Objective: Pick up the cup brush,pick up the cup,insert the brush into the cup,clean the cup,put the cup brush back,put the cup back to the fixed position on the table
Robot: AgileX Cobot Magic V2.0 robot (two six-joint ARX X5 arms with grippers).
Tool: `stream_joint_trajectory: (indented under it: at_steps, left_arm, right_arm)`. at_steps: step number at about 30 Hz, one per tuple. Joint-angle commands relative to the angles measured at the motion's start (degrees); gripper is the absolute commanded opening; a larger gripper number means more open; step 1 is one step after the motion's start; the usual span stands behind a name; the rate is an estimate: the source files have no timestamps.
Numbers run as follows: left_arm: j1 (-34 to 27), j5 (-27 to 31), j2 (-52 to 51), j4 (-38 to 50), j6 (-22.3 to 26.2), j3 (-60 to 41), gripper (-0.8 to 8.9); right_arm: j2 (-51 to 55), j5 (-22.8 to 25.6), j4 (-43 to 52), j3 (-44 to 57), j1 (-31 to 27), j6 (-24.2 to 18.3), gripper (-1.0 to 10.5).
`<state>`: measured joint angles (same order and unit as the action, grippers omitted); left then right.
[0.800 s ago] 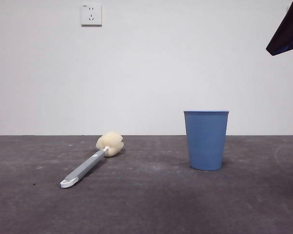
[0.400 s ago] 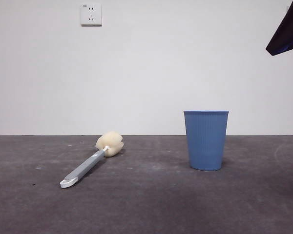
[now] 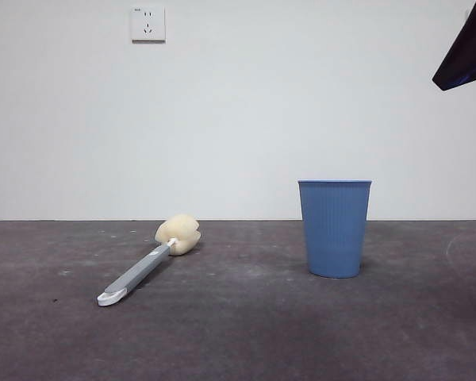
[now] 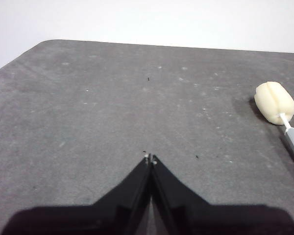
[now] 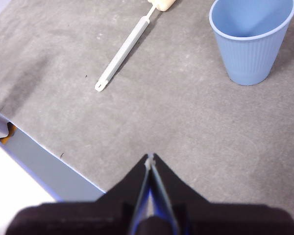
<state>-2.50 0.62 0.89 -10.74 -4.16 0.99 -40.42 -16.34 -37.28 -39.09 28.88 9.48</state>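
Left wrist view showed the left hand pressed together and empty, poised above bare bench, with the cup brush off to one side, its cream sponge head nearest and the grey handle running out of frame. The right hand was likewise closed on nothing, held high over the bench near its front edge, the cup and the brush both well ahead of it.

In the front view the brush lay flat, well apart from the upright cup, its white tip pointing towards the camera. Only a dark arm tip showed in the upper corner.

The brush looked light, with a stiff handle and a soft, squashy head; the mid-handle seemed the sound place to grip, though lying flat it left little room under it for a jaw. The ribbed plastic cup was probably light, thin and easily tipped or squeezed out of shape; a gentle grip across the wall below the rim seemed best.

Open bench surrounded both things, with a wall socket far behind.
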Motion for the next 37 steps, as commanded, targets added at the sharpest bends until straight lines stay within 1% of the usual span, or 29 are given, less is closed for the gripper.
stream_joint_trajectory:
  at_steps: [1, 8, 9, 12, 14, 16, 20, 23, 25, 27, 32, 37]
  left_arm:
    - [-0.15, -0.33, -0.04, 0.04, -0.35, -0.74, -0.03]
    - [-0.15, -0.33, -0.04, 0.04, -0.35, -0.74, -0.03]
    - [-0.15, -0.33, -0.04, 0.04, -0.35, -0.74, -0.03]
    - [-0.15, -0.33, -0.04, 0.04, -0.35, -0.74, -0.03]
    - [-0.15, -0.33, -0.02, 0.04, -0.35, -0.74, -0.03]
    - [-0.15, -0.33, -0.02, 0.04, -0.35, -0.74, -0.03]
    - [-0.15, -0.33, -0.02, 0.04, -0.35, -0.74, -0.03]
    - [-0.15, -0.33, -0.02, 0.04, -0.35, -0.74, -0.03]
    - [-0.15, -0.33, -0.04, 0.04, -0.35, -0.74, -0.03]
    - [-0.15, -0.33, -0.04, 0.04, -0.35, -0.74, -0.03]
    - [-0.15, -0.33, -0.02, 0.04, -0.35, -0.74, -0.03]
    - [-0.15, -0.33, -0.04, 0.04, -0.35, -0.74, -0.03]
  right_arm:
    - [0.04, 0.15, 0.28, 0.35, 0.04, 0.33, 0.0]
    - [0.04, 0.22, 0.31, 0.35, 0.04, 0.09, 0.0]
    - [0.13, 0.28, 0.28, 0.35, 0.11, -0.72, 0.0]
    - [2.23, 0.44, 0.81, 0.37, -1.46, -6.08, 0.0]
    - [4.37, 0.0, 2.25, 0.52, -3.45, -10.38, 0.0]
    - [6.62, -0.11, 4.42, 1.29, -5.86, -12.37, 0.0]
    - [13.53, -0.07, 11.32, 6.47, -14.1, -12.39, 0.0]
    - [18.64, -0.04, 16.55, 12.85, -18.88, -12.39, 0.0]
    - [22.38, 0.0, 19.39, 17.07, -21.07, -12.37, 0.0]
    - [25.86, 0.24, 22.67, 22.12, -22.75, -11.91, 0.0]
    - [32.17, 0.83, 26.45, 29.97, -25.0, -10.64, 0.0]
    - [36.39, 6.97, 26.51, 34.6, -25.9, -6.64, 0.0]
